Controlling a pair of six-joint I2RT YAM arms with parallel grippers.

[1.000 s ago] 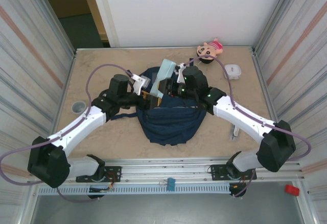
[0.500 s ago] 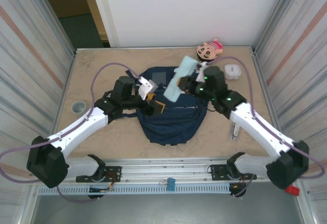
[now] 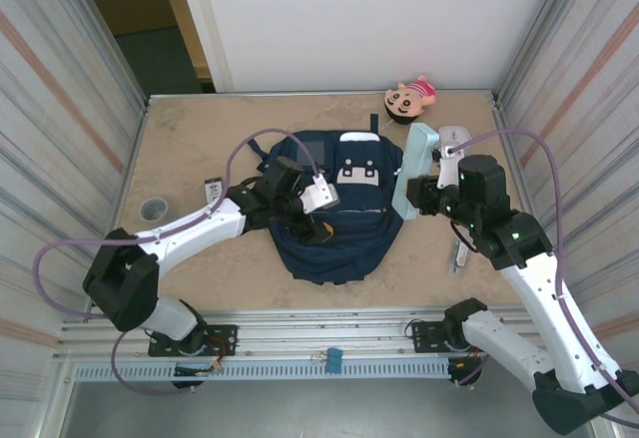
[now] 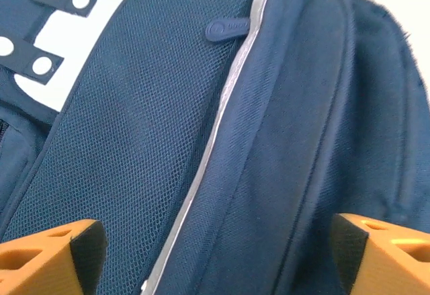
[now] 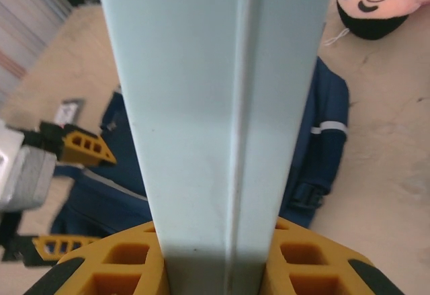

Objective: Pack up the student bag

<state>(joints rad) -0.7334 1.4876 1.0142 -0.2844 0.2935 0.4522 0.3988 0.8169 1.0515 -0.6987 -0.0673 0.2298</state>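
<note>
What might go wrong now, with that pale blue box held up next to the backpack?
The right gripper pinches the pale blue box by one end, so it may tilt or slip. The student bag shows no wide opening from above, and the left gripper hangs open over it, holding nothing, so the box may snag on fabric. A swing might also knock the small white device nearby.

The left arm starts at the near left corner of the table. Its elbow is folded back by that corner and its forearm reaches toward the middle. The left gripper has its jaws spread wide with nothing between them, apparently aimed downward. The right arm rises from the near right corner along the right edge. The right gripper is clamped on a pale blue box that sticks out past its fingertips.
</note>
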